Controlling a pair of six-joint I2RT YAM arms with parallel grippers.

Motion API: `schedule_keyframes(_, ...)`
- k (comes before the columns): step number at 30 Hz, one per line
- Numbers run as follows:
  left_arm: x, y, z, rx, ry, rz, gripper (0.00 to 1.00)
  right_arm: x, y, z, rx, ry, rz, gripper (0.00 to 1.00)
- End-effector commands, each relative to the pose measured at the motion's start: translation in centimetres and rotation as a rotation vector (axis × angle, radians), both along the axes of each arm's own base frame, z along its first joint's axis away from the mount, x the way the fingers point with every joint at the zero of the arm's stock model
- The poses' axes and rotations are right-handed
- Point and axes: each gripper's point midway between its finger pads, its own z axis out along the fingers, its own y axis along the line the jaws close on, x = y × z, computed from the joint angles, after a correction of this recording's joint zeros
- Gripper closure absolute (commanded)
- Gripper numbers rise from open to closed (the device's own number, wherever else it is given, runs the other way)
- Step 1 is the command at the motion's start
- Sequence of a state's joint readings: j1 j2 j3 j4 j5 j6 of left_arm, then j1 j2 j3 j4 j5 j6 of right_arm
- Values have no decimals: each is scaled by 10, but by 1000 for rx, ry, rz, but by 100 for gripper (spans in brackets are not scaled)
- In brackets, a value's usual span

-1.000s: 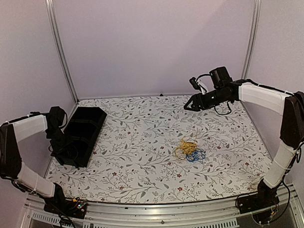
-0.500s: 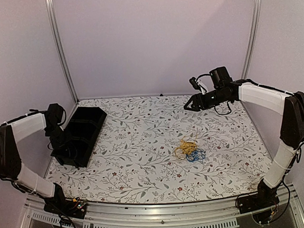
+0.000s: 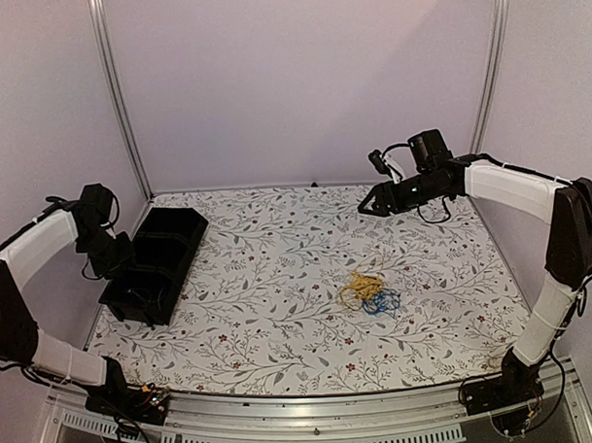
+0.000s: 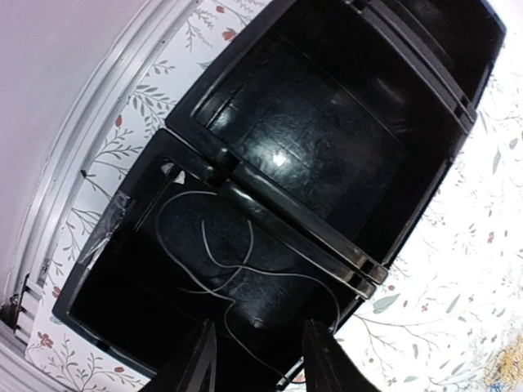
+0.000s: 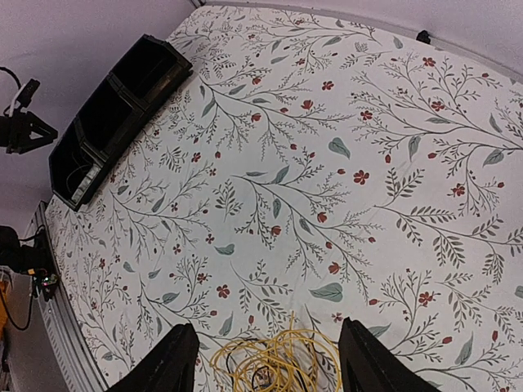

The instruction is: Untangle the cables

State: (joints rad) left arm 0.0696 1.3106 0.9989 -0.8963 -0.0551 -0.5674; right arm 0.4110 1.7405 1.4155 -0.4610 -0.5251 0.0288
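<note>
One black tray (image 3: 168, 236), one cable tangle (image 3: 368, 290), one separate pale wire (image 4: 203, 241).

cables (image 3: 368, 291), yellow and blue, apparently knotted, on table (image 3: 279, 280)

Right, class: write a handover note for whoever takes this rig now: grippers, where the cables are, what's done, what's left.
Left gripper: open, empty, over the bin.
Right gripper: open, empty, raised beyond the tangle.
Cables: one pale cable lies in the bin's near compartment; the tangle, yellow and blue, lies on the table.
Done: pale cable is out of the tangle.
Left: part yellow from blue.
</note>
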Motion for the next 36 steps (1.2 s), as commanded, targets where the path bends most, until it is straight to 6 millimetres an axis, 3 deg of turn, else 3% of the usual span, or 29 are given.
schedule_keyframes(1,29,-33,38,-95,-190,-116,60,3,-5,15,6,-57,-9,37)
schedule_keyframes(4,52,-59,75,-112,-350,-209,60,4,-10,15,-9,-69,-2,37)
schedule_keyframes(8,79,-111,119,-129,-532,-378,60,3,-27,9,-78,-133,51,37)
schedule_keyframes(11,87,-167,135,-138,-606,-573,60,-1,-40,-4,-146,-135,79,39)
schedule_keyframes(15,89,-239,136,-169,-648,-809,61,-24,-43,-23,-200,-133,216,49)
schedule_keyframes(20,81,-319,112,-228,-639,-1047,63,-50,-48,-47,-228,-82,308,64)
schedule_keyframes(24,78,-365,79,-295,-579,-1150,66,-69,-51,-61,-235,-45,353,69)
schedule_keyframes(27,73,-394,55,-350,-525,-1223,69,-80,-48,-66,-257,-49,393,66)
schedule_keyframes(30,67,-415,33,-419,-463,-1264,69,-99,-31,-73,-353,-123,504,55)
schedule_keyframes(36,55,-437,-1,-491,-376,-1292,68,-120,-2,-84,-448,-238,663,44)
